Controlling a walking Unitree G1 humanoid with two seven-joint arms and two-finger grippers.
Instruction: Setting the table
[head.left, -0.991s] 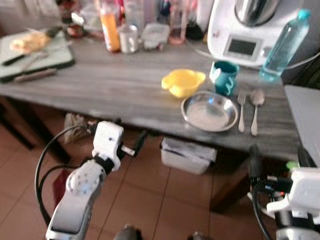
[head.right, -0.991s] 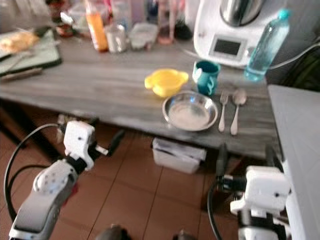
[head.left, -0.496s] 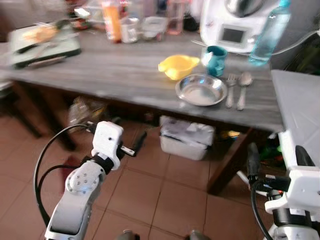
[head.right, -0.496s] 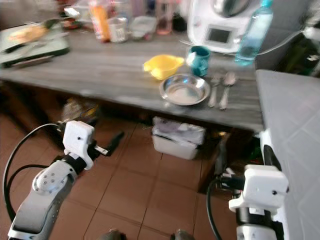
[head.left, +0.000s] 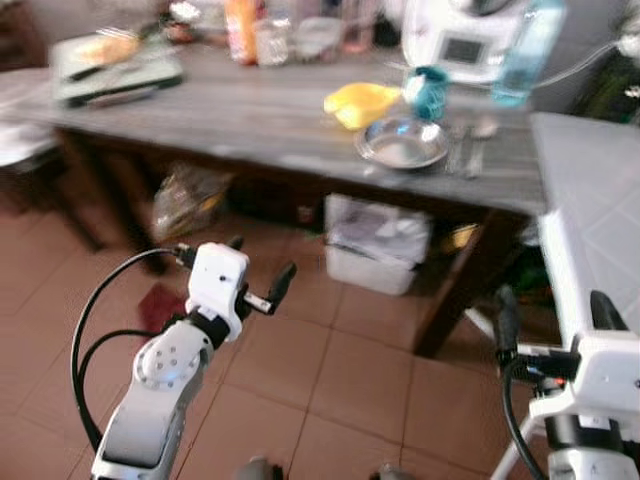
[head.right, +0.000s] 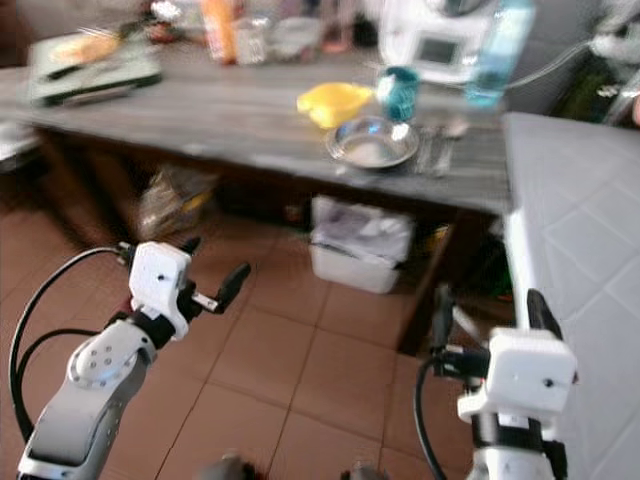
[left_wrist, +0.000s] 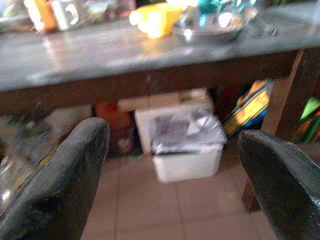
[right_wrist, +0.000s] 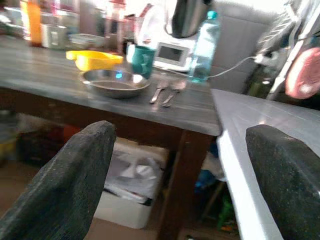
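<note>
A steel plate (head.left: 402, 143) lies near the front edge of the grey wooden table (head.left: 250, 120). Behind the plate are a yellow bowl (head.left: 362, 101) and a teal mug (head.left: 430, 90). A fork (right_wrist: 159, 90) and a spoon (right_wrist: 172, 90) lie to the plate's right. Both arms are held a little above table height over the tiled floor, well short of the table. My left gripper (head.left: 262, 265) is open and empty, its fingers (left_wrist: 60, 185) wide apart. My right gripper (head.left: 553, 312) is open too, with nothing between its fingers (right_wrist: 290, 180).
A white bin (head.left: 378, 250) and a bag (head.left: 185, 195) sit under the table, beside a dark table leg (head.left: 465, 280). A grey tiled counter (head.left: 590, 200) juts out on the right. A water bottle (right_wrist: 202, 47), a white appliance (right_wrist: 172, 47) and jars line the table's back.
The whole picture has shifted: the camera has drawn back, so the table looks farther away and more floor shows. Both arms keep the same pose, grippers still open.
</note>
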